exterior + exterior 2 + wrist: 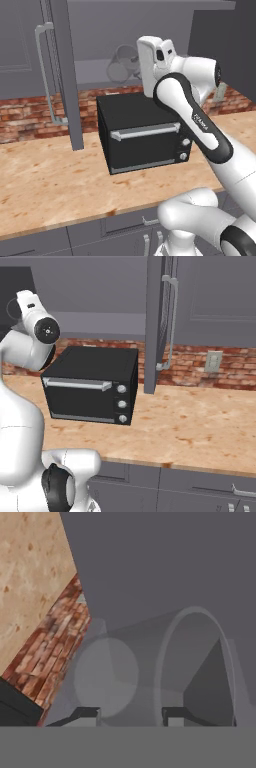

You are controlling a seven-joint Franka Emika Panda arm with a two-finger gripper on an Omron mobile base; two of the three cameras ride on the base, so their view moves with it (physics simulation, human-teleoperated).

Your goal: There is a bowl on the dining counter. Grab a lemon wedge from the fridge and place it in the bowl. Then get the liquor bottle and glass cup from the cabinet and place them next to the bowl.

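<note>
The glass cup (150, 667) is a translucent grey tumbler lying sideways across the hand view, its round base on the left and its open rim on the right. My gripper (131, 714) is shut on it, one dark fingertip (87, 714) on each side. From the left base view the glass cup (122, 64) hangs tilted just left of my hand (150, 55), in front of the open grey cabinet (100, 30). The cabinet door (155, 321) stands open, edge-on. The bowl, lemon wedge, liquor bottle, fridge and dining counter are out of view.
A black toaster oven (142, 130) stands on the tan counter (50, 175) right below my hand. The open door's silver bar handle (170, 321) hangs beside it. A brick backsplash (200, 363) with a wall outlet (213, 361) runs behind.
</note>
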